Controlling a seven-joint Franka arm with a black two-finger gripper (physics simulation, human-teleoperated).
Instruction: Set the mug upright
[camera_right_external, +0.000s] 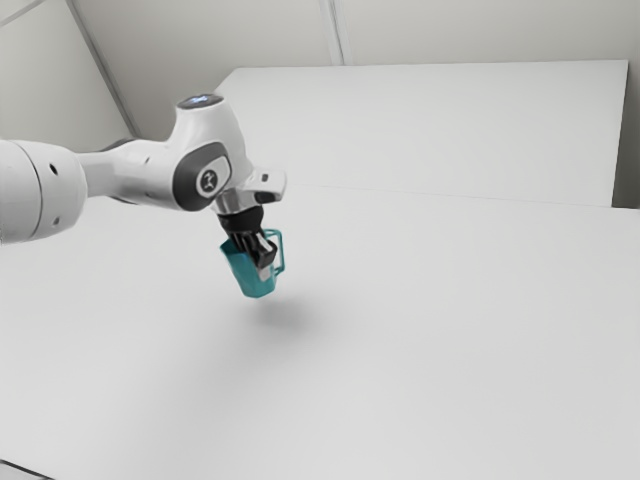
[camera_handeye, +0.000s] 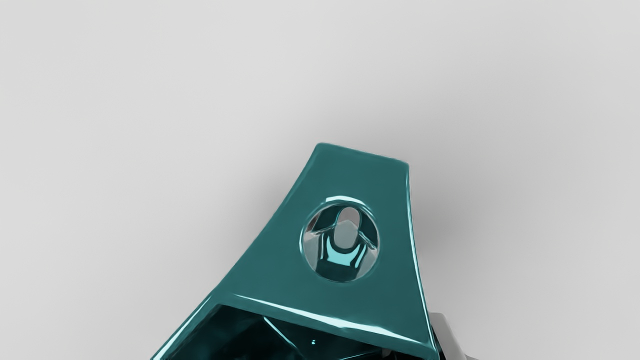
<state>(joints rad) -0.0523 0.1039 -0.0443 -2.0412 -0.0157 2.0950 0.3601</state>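
The black two-finger gripper (camera_right_external: 262, 263) grips the glossy, tapering teal mug (camera_right_external: 248, 276) aloft. Likely stiff and slippery, it suits a firm hold near the handle (camera_right_external: 282, 252).

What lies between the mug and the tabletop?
Bare air: in the exterior view the mug hangs above the tabletop, with a soft shadow below it.

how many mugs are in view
1: a glossy teal mug with a handle, held tilted in the arm's black fingers, above the white table.
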